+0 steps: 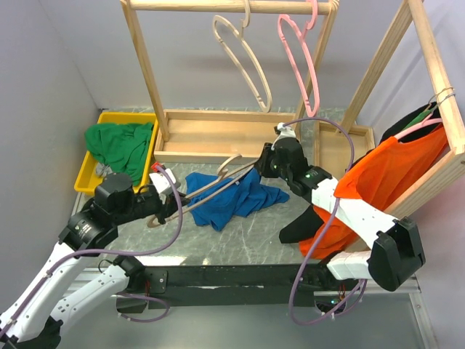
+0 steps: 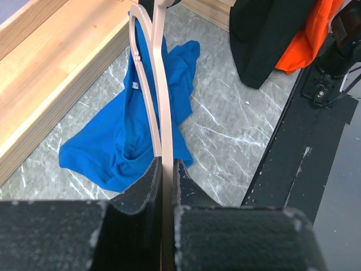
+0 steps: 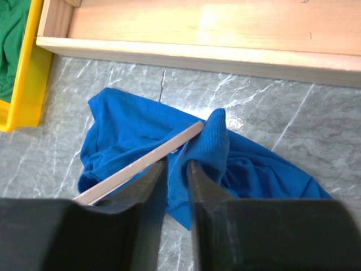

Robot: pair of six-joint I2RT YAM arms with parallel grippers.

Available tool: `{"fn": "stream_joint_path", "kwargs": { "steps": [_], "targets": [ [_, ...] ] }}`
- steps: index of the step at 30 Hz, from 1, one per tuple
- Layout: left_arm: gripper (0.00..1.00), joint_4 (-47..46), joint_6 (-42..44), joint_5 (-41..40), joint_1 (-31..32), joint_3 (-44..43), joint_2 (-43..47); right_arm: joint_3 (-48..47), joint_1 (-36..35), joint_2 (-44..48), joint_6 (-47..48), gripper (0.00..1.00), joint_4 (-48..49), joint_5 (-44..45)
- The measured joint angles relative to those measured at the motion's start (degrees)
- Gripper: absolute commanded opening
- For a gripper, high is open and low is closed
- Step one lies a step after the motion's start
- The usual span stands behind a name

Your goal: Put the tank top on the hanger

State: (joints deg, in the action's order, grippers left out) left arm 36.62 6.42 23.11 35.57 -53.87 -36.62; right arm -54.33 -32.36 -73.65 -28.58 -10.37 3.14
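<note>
**Tank top** (image 1: 231, 201): royal blue, crumpled on the surface (image 1: 269, 234) just in front of the wooden rack (image 1: 218, 136). Not yet on the hanger.

**Hanger** (image 2: 160, 113): pale beige, held low in front of the rack. Its far arm lies across the tank top.

**Left gripper** (image 2: 167, 169): pressed together on the hanger's near end.

**Right gripper** (image 3: 176, 169): over the cloth in front of the rack. The jaws are a little apart with blue showing in the gap, and no firm pinch is visible.

**Step in hand (judged):** working a strap opening over the hanger's arm. To do it well:
- Hold the hanger steady and low.
- Take a single layer at the strap edge, not the bunched fold.
- Draw that layer along the arm.

**Views:**
- The left wrist best shows the white label (image 2: 135, 84) inside the top.
- Only the right wrist shows a raised fold (image 3: 213, 135) riding over the hanger's arm.
- Only the top view shows both arms and the rack together.
</note>
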Motion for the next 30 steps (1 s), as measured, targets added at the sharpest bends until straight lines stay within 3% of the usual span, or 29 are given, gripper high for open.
{"fn": "stream_joint_path", "kwargs": {
  "steps": [13,20,30],
  "targets": [
    [0.01,0.7,-0.2,-2.0,-0.1,0.2,-0.2,1.1,1.7,-1.1,-0.5,0.31,-0.3,-0.5],
    [0.01,2.5,-1.8,-1.7,-0.1,0.2,-0.3,9.2,1.9,-1.9,-2.6,0.29,1.1,-0.8],
    [0.01,4.0,-3.0,-4.2,0.0,0.0,-1.0,17.4,1.6,-1.1,-6.4,0.41,1.2,0.8]
  ]
}}
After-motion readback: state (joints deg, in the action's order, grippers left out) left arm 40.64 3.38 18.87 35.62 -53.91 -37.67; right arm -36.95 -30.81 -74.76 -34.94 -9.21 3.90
